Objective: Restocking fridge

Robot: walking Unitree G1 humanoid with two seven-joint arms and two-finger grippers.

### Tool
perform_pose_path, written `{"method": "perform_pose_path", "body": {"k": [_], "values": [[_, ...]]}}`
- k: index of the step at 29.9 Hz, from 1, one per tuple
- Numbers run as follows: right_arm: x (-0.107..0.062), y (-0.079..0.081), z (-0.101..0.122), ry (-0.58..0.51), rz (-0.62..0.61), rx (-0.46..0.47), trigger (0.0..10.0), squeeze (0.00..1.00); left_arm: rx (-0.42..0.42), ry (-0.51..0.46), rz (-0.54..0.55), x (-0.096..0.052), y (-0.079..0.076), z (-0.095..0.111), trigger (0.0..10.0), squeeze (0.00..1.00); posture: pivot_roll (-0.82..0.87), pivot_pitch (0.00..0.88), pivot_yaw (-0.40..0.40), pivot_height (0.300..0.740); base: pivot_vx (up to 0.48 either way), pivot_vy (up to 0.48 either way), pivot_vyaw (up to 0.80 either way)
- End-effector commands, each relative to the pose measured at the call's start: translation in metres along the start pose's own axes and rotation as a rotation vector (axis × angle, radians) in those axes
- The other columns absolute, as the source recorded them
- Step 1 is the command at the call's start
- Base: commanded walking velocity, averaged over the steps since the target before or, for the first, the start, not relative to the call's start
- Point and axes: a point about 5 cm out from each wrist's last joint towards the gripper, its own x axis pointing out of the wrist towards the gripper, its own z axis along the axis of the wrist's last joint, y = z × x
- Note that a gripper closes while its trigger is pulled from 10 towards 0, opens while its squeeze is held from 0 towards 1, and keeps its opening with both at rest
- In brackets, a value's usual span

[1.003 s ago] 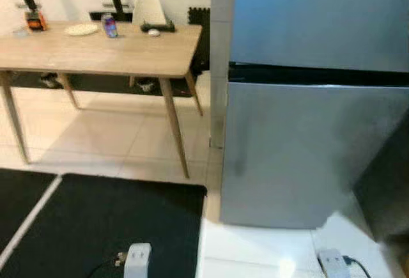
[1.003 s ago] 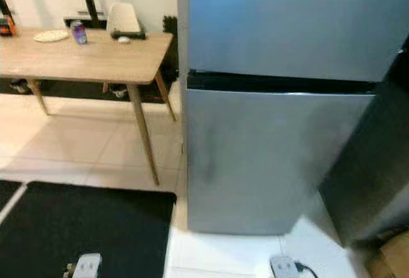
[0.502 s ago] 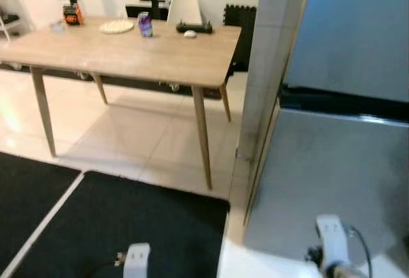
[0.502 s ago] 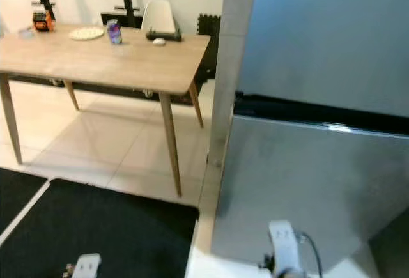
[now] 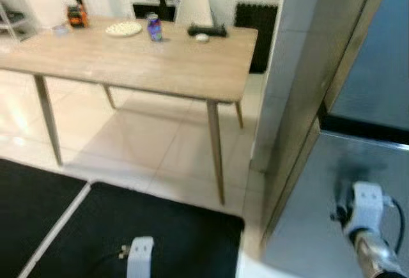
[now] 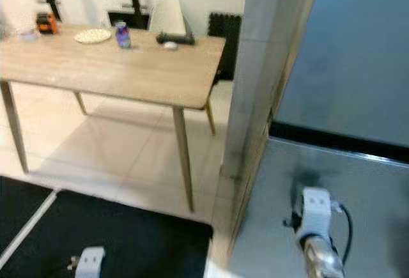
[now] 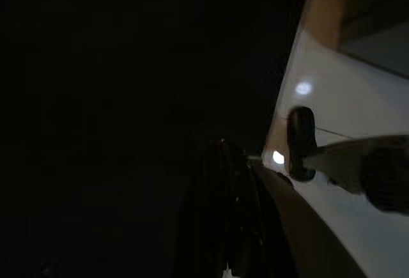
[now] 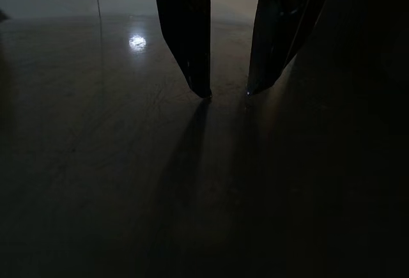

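Two fridge doors (image 6: 332, 80) now closer and off to the right; right gripper (image 8: 227, 89) raised toward lower door, fingers slightly apart, empty. Left gripper (image 7: 223, 214) moving, state unclear.

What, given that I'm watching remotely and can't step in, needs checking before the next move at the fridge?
1. Fridge doors: both shut, nothing opened yet: not ok.
2. Right end effector: fingers slightly apart, holding nothing, tips close to a dark surface: ok.
3. Right arm: raised in front of the lower door: ok.
4. Left arm: low over the black mat; its grip: cannot tell.
5. Stock in hand: none; a can stands on the table: not ok.
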Motion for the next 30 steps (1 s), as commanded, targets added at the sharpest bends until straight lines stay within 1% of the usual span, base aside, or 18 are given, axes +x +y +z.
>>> {"method": "perform_pose_path", "body": {"k": [1, 5, 7, 8, 10, 11, 12, 13, 14, 15, 17, 19, 20, 21, 22, 23, 25, 30], "values": [[0.008, -0.004, 0.036, -0.15, -0.024, 0.004, 10.0, 0.0, 0.0, 0.034, -0.005, -0.001, -0.003, -0.011, 10.0, 0.0, -0.07, 0.0, -0.003, 0.74, 0.0, 0.0, 0.0], [0.01, 0.0, 0.042, -0.172, -0.002, 0.012, 10.0, 0.0, -0.003, 0.035, -0.005, -0.001, -0.003, -0.011, 10.0, 0.0, -0.07, 0.0, -0.004, 0.74, 0.0, 0.0, 0.0], [0.011, 0.005, 0.042, -0.162, 0.035, -0.009, 10.0, 0.0, -0.004, 0.035, -0.004, -0.001, -0.003, -0.011, 10.0, 0.0, -0.07, 0.0, -0.005, 0.74, 0.0, 0.0, 0.0], [0.01, 0.014, 0.035, -0.126, 0.109, -0.025, 10.0, 0.0, -0.006, 0.035, -0.004, -0.002, -0.003, -0.012, 10.0, 0.0, -0.07, 0.0, -0.005, 0.74, 0.0, 0.0, 0.0], [0.01, 0.014, 0.035, -0.126, 0.109, -0.025, 10.0, 0.0, -0.006, 0.035, -0.004, -0.002, -0.003, -0.012, 10.0, 0.0, -0.07, 0.0, -0.005, 0.74, 0.0, 0.0, 0.0], [0.009, 0.023, 0.024, -0.076, 0.178, -0.051, 10.0, 0.0, -0.01, 0.034, -0.004, -0.001, -0.003, -0.012, 10.0, 0.0, -0.07, 0.0, -0.009, 0.74, 0.0, 0.0, 0.8], [0.009, 0.023, 0.024, -0.076, 0.178, -0.051, 10.0, 0.0, -0.01, 0.034, -0.004, -0.001, -0.003, -0.012, 10.0, 0.0, -0.07, 0.0, -0.009, 0.74, 0.0, 0.0, 0.8], [0.004, 0.034, 0.005, 0.014, 0.263, -0.115, 10.0, 0.0, -0.013, 0.034, -0.004, -0.001, -0.004, -0.012, 10.0, 0.0, -0.07, 0.0, -0.01, 0.74, 0.0, 0.0, 0.8], [0.004, 0.034, 0.005, 0.014, 0.263, -0.115, 10.0, 0.0, -0.013, 0.034, -0.004, -0.001, -0.004, -0.012, 10.0, 0.0, -0.07, 0.0, -0.01, 0.74, 0.0, 0.0, 0.8], [-0.003, 0.04, -0.017, 0.11, 0.318, -0.154, 10.0, 0.0, -0.015, 0.035, -0.005, -0.001, -0.004, -0.013, 10.0, 0.0, -0.07, 0.0, -0.011, 0.74, 0.0, 0.0, 0.8], [-0.023, 0.043, -0.063, 0.323, 0.389, -0.225, 10.0, 0.0, -0.012, 0.045, -0.014, -0.002, -0.006, -0.015, 10.0, 0.0, -0.07, 0.0, -0.009, 0.74, 0.0, 0.0, 0.8], [-0.023, 0.043, -0.063, 0.323, 0.389, -0.225, 10.0, 0.0, -0.012, 0.045, -0.014, -0.002, -0.006, -0.015, 10.0, 0.0, -0.07, 0.0, -0.009, 0.74, 0.0, 0.0, 0.8], [-0.031, 0.042, -0.077, 0.392, 0.409, -0.251, 10.0, 0.0, -0.011, 0.047, -0.016, -0.002, -0.007, -0.015, 10.0, 0.0, -0.07, 0.0, -0.009, 0.74, 0.0, 0.0, 0.8], [-0.031, 0.042, -0.077, 0.392, 0.409, -0.251, 10.0, 0.0, -0.011, 0.047, -0.016, -0.002, -0.007, -0.015, 10.0, 0.0, -0.07, 0.0, -0.009, 0.74, 0.0, 0.0, 0.8], [-0.038, 0.04, -0.089, 0.447, 0.425, -0.283, 10.0, 0.0, -0.013, 0.051, -0.01, -0.002, -0.006, -0.016, 10.0, 0.0, -0.07, 0.0, -0.011, 0.74, 0.0, 0.0, 0.8], [-0.038, 0.04, -0.089, 0.447, 0.425, -0.283, 10.0, 0.0, -0.013, 0.051, -0.01, -0.002, -0.006, -0.016, 10.0, 0.0, -0.07, 0.0, -0.011, 0.74, 0.0, 0.0, 0.8], [-0.048, 0.038, -0.103, 0.507, 0.442, -0.33, 10.0, 0.0, -0.016, 0.052, -0.002, -0.001, -0.005, -0.014, 10.0, 0.0, -0.07, 0.0, -0.01, 0.74, 0.0, 0.0, 0.8], [-0.054, 0.037, -0.112, 0.547, 0.457, -0.381, 10.0, 0.0, -0.015, 0.05, 0.004, -0.001, -0.005, -0.013, 10.0, 0.0, -0.07, 0.0, -0.01, 0.74, 0.0, 0.0, 0.8]]}}
